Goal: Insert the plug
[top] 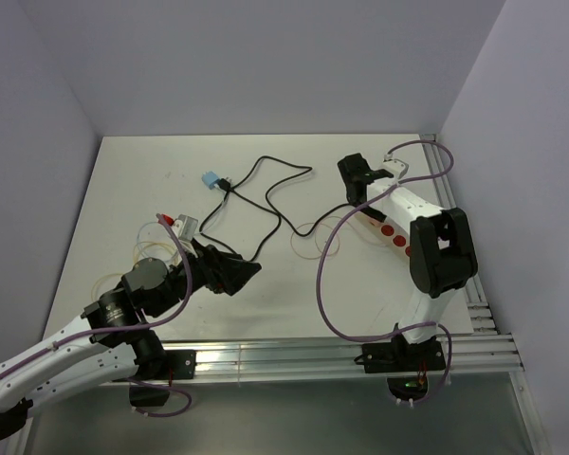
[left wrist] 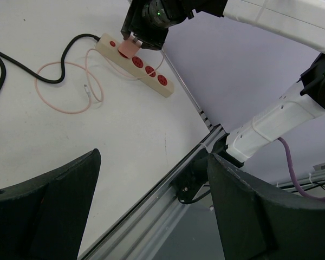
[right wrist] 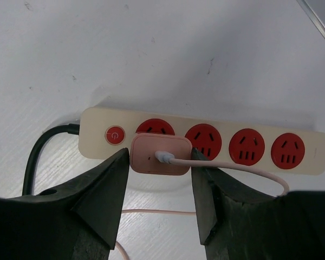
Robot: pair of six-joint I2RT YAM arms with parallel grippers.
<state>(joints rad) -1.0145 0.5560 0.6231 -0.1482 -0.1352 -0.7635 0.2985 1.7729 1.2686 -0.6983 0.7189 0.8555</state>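
A cream power strip [right wrist: 309, 154] with several red sockets lies at the table's right; it also shows in the top view [top: 393, 234] and the left wrist view [left wrist: 165, 86]. My right gripper [right wrist: 160, 162] is closing on a pink plug [right wrist: 151, 157] with a pink cable, over the near edge of the first socket beside the strip's switch. I cannot tell whether its prongs are in. In the left wrist view the plug [left wrist: 129, 47] sits at the strip under the right gripper [left wrist: 145, 27]. My left gripper [left wrist: 151, 216] is open and empty above the table's middle.
A black cable [top: 266, 204] snakes across the table's middle to a blue plug [top: 211, 179] at the back. Loops of thin pink cable [left wrist: 65, 89] lie left of the strip. Aluminium rails [top: 341, 353] run along the near and right edges.
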